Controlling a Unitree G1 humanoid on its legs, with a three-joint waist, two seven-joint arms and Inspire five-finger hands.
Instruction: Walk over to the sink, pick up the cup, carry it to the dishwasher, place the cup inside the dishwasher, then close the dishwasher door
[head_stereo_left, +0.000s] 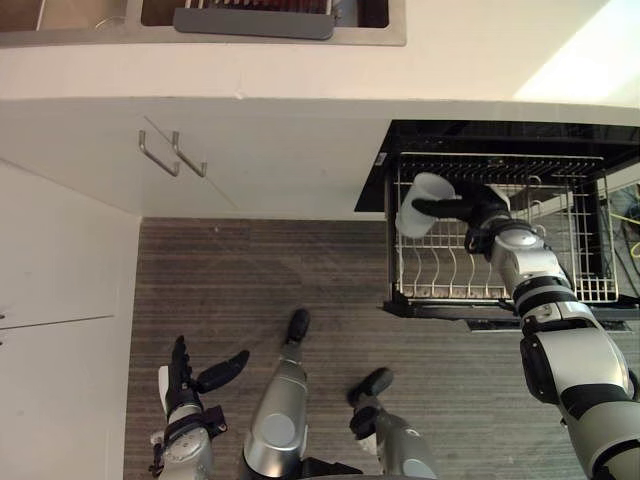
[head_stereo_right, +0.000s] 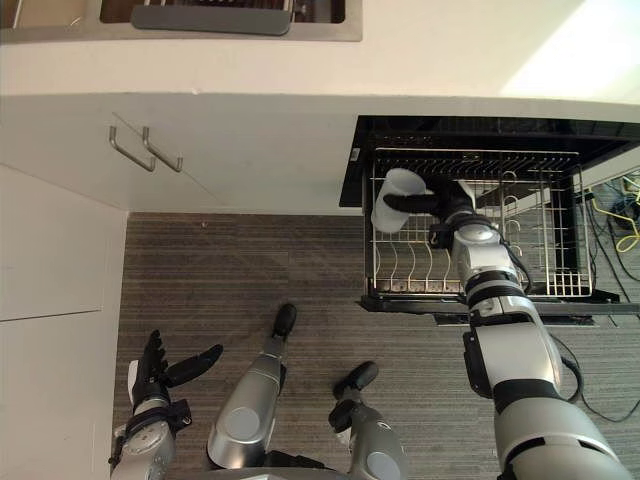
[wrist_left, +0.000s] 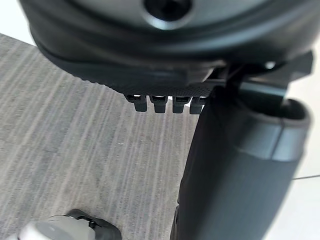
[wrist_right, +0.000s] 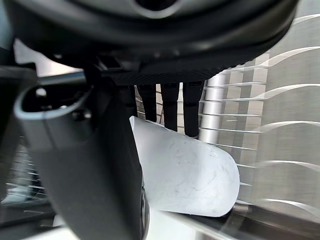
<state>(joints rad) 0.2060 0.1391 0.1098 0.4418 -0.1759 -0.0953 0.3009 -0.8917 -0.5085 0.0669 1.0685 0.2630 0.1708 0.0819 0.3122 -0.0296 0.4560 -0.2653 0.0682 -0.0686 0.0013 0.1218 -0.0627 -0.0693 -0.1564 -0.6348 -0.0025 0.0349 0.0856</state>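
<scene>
"While the left hand (head_stereo_left: 185, 385) hangs spread over the floor (head_stereo_left: 250, 270), where's the cup (head_stereo_left: 420, 205)?"

"Clasped in the right hand (head_stereo_left: 480, 212), tilted over the rack (head_stereo_left: 595, 290). It's the placing step: set it down in the rack, then let go."

"And the door (head_stereo_left: 372, 190)?"

"Probably that dark panel at the rack's near edge."

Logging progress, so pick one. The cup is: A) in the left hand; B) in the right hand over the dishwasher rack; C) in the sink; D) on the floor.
B: the right hand curls round the cup over the pulled-out dishwasher rack, while the left hand is open and empty.
</scene>
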